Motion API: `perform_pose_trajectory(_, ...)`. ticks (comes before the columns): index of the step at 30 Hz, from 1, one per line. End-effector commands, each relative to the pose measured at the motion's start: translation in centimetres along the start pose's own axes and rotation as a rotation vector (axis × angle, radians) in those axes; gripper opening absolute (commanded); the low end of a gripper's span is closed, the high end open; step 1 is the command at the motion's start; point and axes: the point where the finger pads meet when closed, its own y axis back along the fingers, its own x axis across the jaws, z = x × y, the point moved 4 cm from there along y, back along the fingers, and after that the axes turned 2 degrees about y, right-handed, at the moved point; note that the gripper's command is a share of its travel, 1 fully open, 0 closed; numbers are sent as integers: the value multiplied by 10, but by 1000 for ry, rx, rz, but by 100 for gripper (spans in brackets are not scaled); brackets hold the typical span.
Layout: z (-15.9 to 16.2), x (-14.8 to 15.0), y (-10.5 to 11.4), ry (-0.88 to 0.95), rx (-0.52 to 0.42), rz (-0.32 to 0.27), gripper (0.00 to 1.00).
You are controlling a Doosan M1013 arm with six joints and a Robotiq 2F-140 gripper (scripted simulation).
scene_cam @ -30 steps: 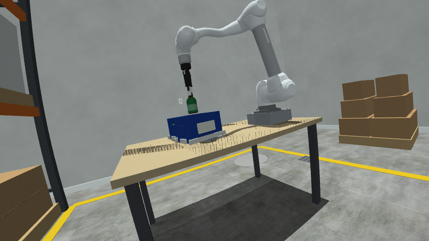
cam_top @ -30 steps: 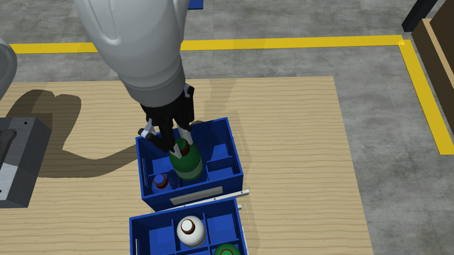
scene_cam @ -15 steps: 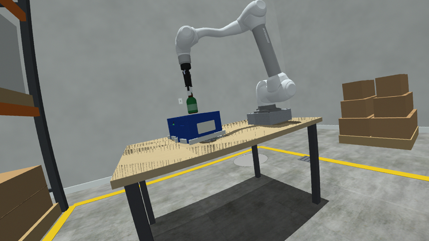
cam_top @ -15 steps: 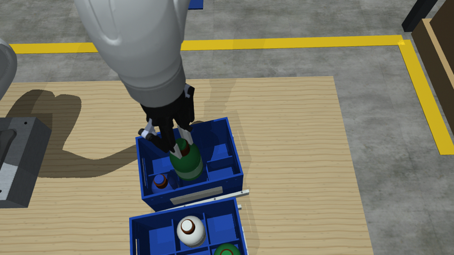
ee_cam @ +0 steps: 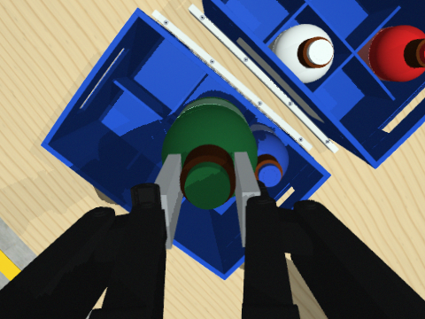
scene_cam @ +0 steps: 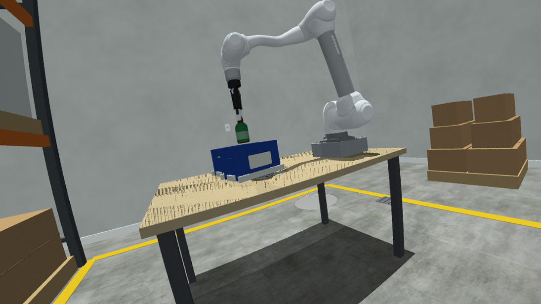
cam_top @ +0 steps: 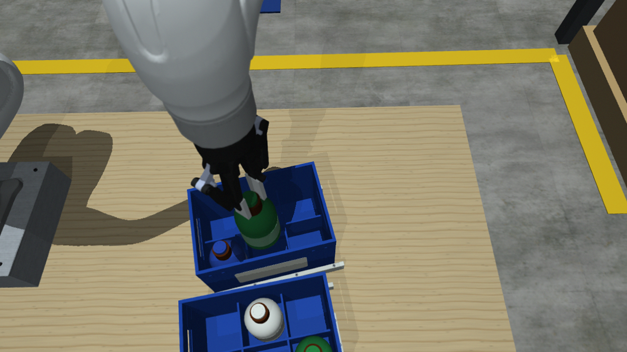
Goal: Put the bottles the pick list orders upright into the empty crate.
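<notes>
Fingers clamped narrow on green bottle (cam_top: 256,219) neck, hanging upright above the crate (cam_top: 319,207). Blue bottle (cam_top: 221,252) stands at its 7 o'clock.
</notes>
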Motion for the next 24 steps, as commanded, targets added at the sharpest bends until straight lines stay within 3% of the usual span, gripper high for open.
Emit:
perform_pose_trajectory(1, 0, 0, 0, 0, 0, 0, 0)
perform_pose_trajectory(24, 0, 0, -19, 0, 0, 0, 0)
